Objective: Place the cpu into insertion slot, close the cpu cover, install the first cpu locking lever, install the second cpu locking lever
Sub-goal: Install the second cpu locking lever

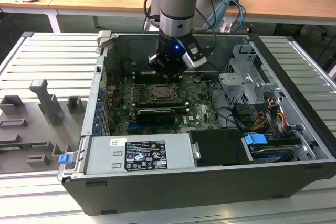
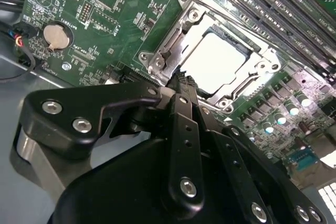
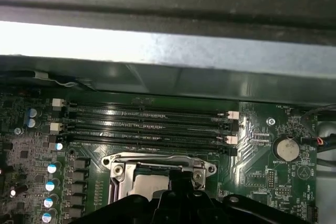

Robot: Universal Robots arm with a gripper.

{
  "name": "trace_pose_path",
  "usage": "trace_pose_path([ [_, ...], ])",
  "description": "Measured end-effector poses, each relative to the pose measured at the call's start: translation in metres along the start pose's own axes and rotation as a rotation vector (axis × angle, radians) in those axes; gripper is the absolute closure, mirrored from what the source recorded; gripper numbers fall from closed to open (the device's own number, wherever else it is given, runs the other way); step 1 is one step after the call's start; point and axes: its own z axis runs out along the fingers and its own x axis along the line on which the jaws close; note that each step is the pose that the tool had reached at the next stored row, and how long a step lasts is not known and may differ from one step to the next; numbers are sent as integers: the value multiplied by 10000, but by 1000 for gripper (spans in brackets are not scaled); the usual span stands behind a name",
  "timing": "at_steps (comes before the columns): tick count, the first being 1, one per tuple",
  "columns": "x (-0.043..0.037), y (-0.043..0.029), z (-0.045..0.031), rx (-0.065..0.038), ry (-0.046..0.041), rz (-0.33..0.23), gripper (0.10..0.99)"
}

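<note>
The gripper [image 2: 181, 80] hangs inside the open computer case [image 1: 294, 129], fingertips drawn together and empty, poised just above the edge of the cpu cover [image 2: 173, 51]. The cover lies closed over the insertion slot [image 2: 262, 69], the cpu [image 2: 218, 59] seated within. Memory slots [image 3: 147, 124] run beyond the socket.

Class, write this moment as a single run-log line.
gripper: shut, at socket edge | cpu: seated in insertion slot | cpu cover: closed over it
</note>
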Motion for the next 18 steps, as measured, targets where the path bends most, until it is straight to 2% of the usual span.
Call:
trace_pose_path([
  [3, 0, -7, -20, -2, 0, -2, 980],
  [11, 8, -114, -29, -38, -2, 0, 980],
  [15, 8, -116, -113, -46, -3, 0, 980],
  [18, 11, -155, -129, -57, -4, 0, 980],
])
